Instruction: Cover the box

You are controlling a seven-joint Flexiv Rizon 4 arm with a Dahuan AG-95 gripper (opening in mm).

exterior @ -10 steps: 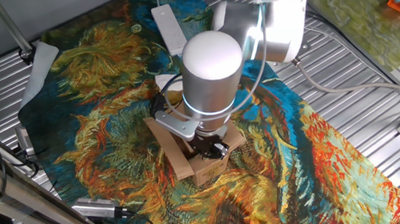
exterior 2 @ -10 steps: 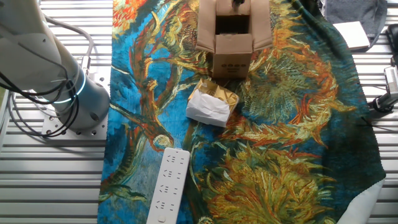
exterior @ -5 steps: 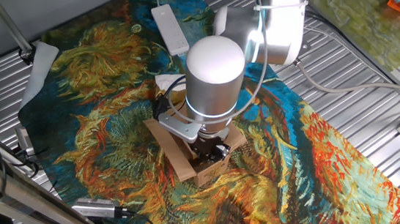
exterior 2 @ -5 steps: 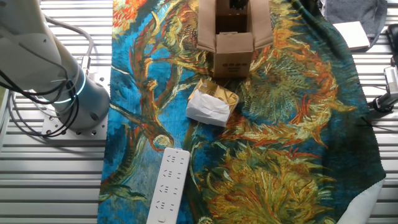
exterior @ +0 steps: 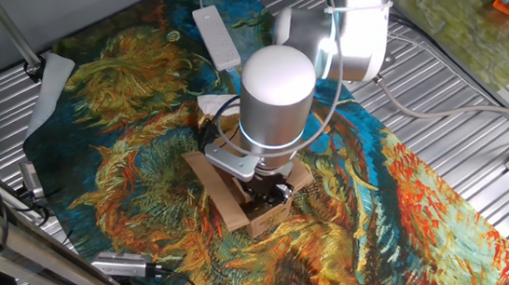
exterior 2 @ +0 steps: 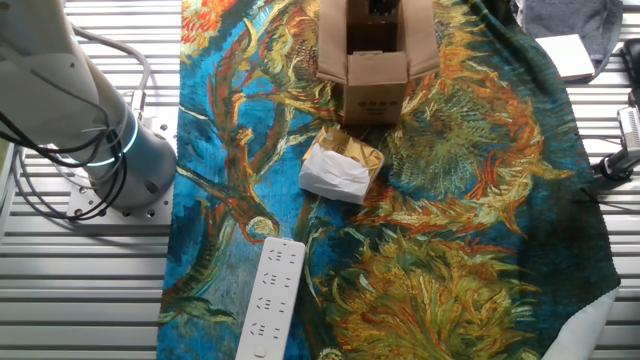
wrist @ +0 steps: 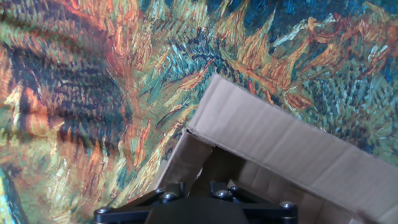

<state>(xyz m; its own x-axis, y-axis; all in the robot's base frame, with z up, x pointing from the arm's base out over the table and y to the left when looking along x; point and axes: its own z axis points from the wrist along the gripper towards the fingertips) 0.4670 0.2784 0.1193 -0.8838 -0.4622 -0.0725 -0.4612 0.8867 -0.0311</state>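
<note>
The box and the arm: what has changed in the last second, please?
The arm's wrist stayed about where it was, above the box; nothing was grasped or released. The box, with flaps open, the paper packet and the cloth stayed put.

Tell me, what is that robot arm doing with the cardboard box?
The robot arm is working on closing the box, which sits on a colourful sunflower cloth. Its gripper hangs right over the open top, close to the flaps. The flaps are still open, so the box is not covered yet. The fingers are slightly open. A crumpled paper packet and a white power strip lie nearby, untouched.
</note>
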